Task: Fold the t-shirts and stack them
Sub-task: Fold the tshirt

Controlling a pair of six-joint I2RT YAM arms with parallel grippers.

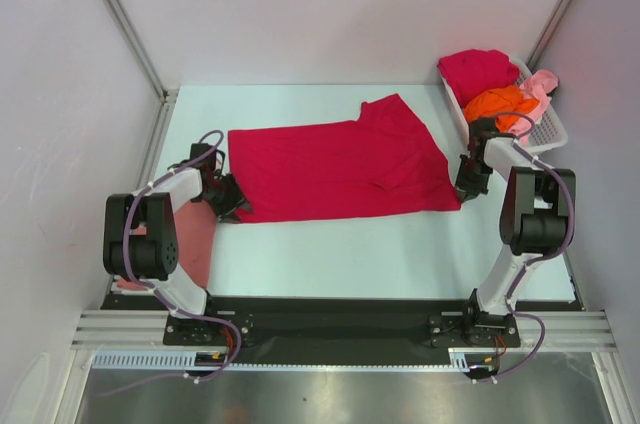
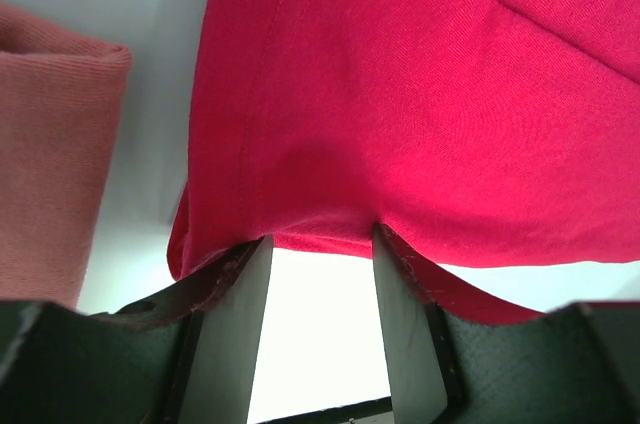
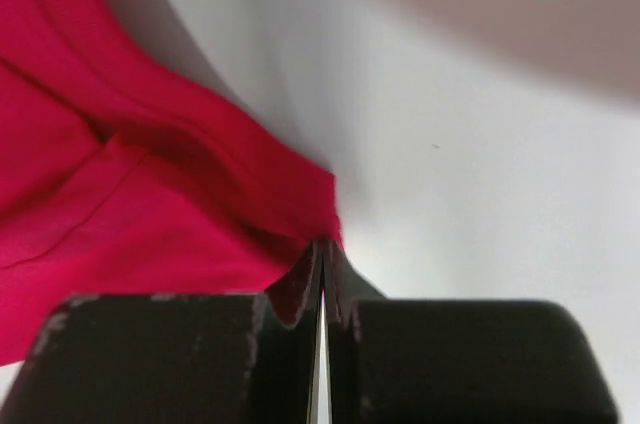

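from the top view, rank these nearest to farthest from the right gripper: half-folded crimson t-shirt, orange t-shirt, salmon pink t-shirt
From the right gripper:
1. half-folded crimson t-shirt: its corner is at the fingertips, on the gripper's left.
2. orange t-shirt: in the white basket, just behind the gripper.
3. salmon pink t-shirt: far across on the left side.

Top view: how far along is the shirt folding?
Done: a salmon shirt lies folded beside the left arm. In hand: a red shirt is folded in half lengthwise, with the right pincer shut on its right corner and the left pincer open at its left hem. Left: folding it further and stacking it, then the second red shirt, orange shirt and pale pink shirt heaped in the basket.
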